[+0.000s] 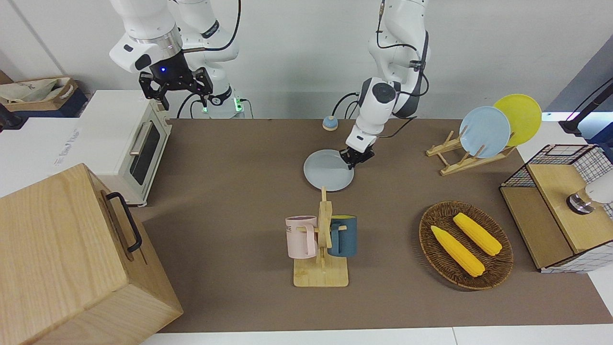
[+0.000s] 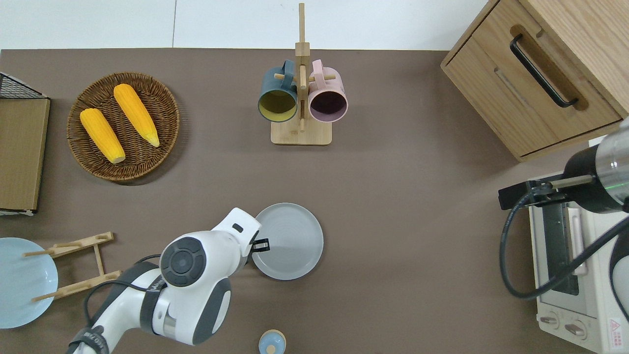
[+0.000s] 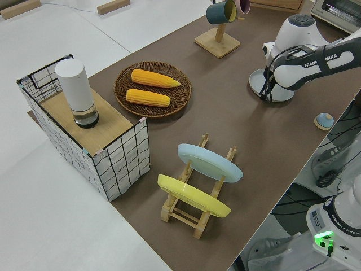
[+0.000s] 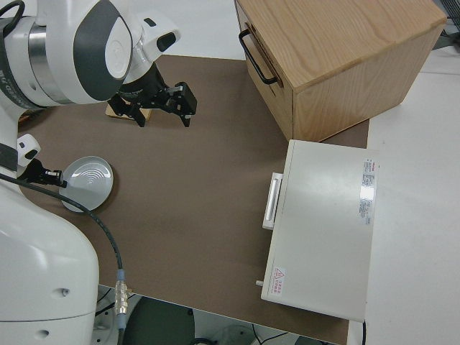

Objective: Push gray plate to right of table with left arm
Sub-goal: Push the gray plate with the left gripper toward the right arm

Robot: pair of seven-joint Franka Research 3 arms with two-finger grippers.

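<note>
The gray plate lies flat on the brown table, near the middle of its length and nearer to the robots than the mug stand. It also shows in the overhead view and in the left side view. My left gripper is low at the plate's rim, on the side toward the left arm's end of the table, touching it. My right gripper is open and empty, and that arm is parked.
A wooden mug stand with a pink and a blue mug stands farther from the robots than the plate. A wicker basket holds two corn cobs. A plate rack, a toaster oven, a wooden cabinet and a small bell are around.
</note>
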